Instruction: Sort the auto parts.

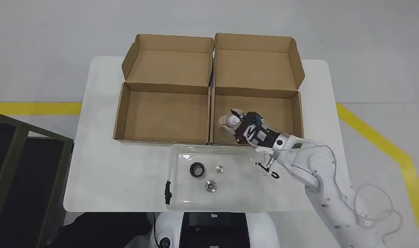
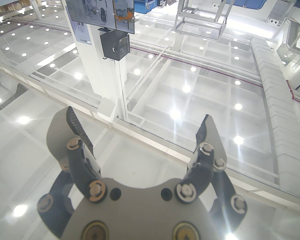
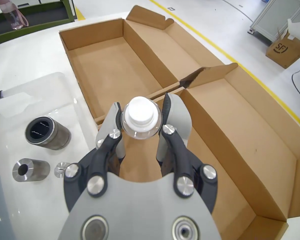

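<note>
Right gripper (image 3: pixel 141 122) clamps a white part (image 3: pixel 140 116) over the box (image 1: pixel 288 117), 1 o'clock from tray (image 1: pixel 242 197); left gripper (image 2: pixel 140 128) gapes open.

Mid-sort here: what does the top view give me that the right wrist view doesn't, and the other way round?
Top view adds: the whole white table and the right arm extended to the right box.
Right wrist view adds: the right gripper up close, jaws shut on a clear part with a white cap, the open bores of the large sleeve and small bushing, and a pink bottle on a green shelf.
Both share: the left box, the right box, the clear tray and its metal parts.
</note>
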